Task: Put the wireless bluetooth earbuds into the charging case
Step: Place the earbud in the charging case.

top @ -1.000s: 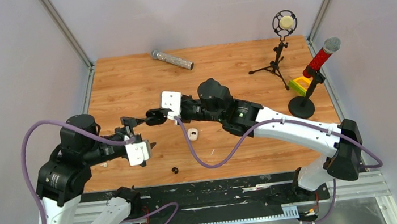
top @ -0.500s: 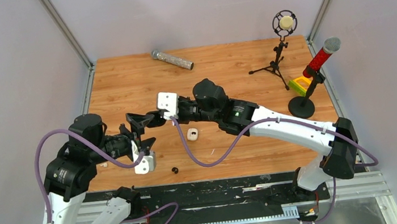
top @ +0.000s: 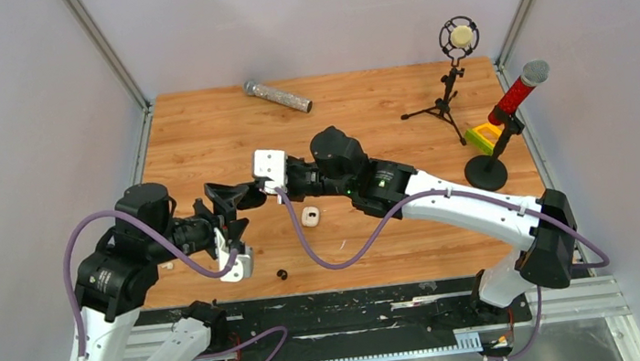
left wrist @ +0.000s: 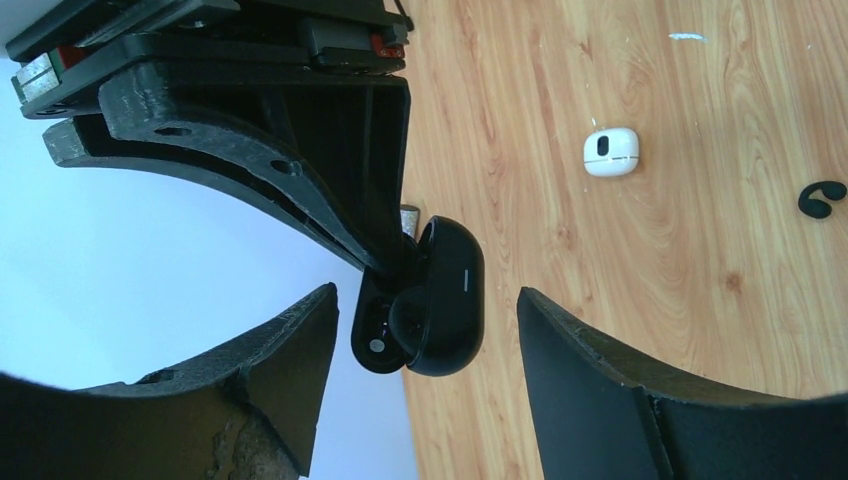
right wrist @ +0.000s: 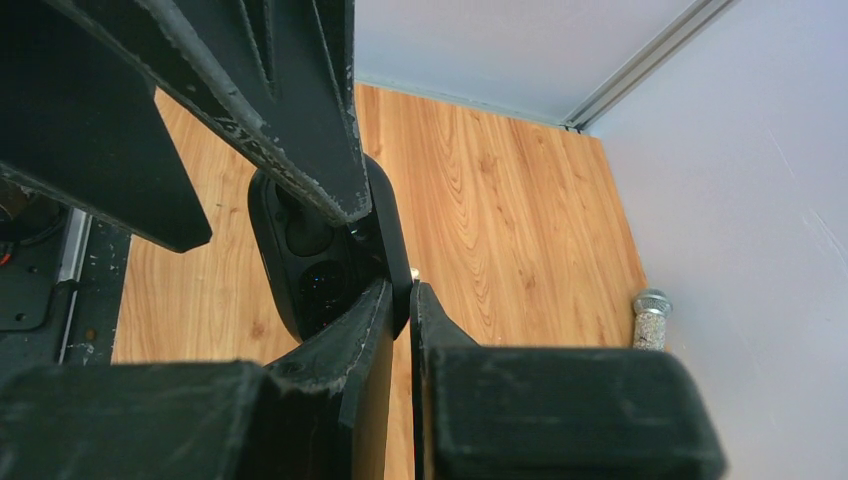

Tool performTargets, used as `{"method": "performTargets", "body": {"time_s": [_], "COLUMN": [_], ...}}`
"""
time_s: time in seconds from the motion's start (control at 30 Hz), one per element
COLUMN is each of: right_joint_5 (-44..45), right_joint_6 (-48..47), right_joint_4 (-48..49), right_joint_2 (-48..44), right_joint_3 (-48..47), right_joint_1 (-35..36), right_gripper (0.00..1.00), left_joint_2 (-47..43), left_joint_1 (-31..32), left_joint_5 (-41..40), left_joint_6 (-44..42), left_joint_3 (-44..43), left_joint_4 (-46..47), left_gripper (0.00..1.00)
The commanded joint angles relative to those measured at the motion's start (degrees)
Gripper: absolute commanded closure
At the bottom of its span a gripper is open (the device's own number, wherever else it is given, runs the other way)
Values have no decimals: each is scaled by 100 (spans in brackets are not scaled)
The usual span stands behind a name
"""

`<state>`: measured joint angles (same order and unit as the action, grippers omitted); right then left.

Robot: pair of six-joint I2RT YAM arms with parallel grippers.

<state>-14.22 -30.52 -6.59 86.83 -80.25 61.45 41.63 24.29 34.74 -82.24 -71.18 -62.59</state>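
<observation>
My right gripper (top: 250, 192) is shut on the lid edge of the black charging case (left wrist: 440, 300), holding it above the table with the lid open and the wells (right wrist: 310, 260) showing. The left gripper (left wrist: 425, 300) stands open with a fingertip on either side of the case, touching nothing. In the top view it (top: 230, 212) sits just left of the case (top: 247, 194). A whitish earbud (top: 310, 216) case lies on the wood below the right forearm, also in the left wrist view (left wrist: 611, 152). A small black earbud (top: 283, 274) lies near the front edge (left wrist: 822, 199).
A silver microphone (top: 278, 96) lies at the back. A tripod microphone stand (top: 448, 91), a red microphone on a round base (top: 510, 106) and a yellow-green block (top: 481, 136) stand at the right. A white fleck (top: 167, 266) lies by the left arm. Purple cables loop from both arms.
The left gripper has turned so that its fingers flank the case. My right gripper carried the case slightly left, then held still.
</observation>
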Motion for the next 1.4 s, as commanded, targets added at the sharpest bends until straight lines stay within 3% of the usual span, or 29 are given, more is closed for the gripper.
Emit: {"method": "performTargets", "body": {"time_s": [0.0, 0.23, 0.67, 0.93, 1.37], "right_joint_5": [-302, -370, -615, -764, -960], "right_joint_6": [134, 156, 222, 255, 323], "right_joint_4": [167, 245, 263, 376, 425], "right_joint_2": [-144, -185, -272, -398, -497], "right_joint_3": [-253, -217, -205, -130, -97], "right_joint_1": [34, 33, 33, 34, 31], "right_gripper": [100, 100, 100, 100, 100], "left_joint_2": [61, 23, 95, 92, 104], "left_joint_1": [23, 23, 23, 24, 27], "left_joint_5": [-48, -66, -79, -99, -67], "left_joint_6": [-75, -77, -26, -64, -160], "left_joint_3": [15, 49, 36, 20, 1], "left_joint_4": [-69, -228, -228, -233, -316], "left_gripper": [28, 37, 41, 55, 70]}}
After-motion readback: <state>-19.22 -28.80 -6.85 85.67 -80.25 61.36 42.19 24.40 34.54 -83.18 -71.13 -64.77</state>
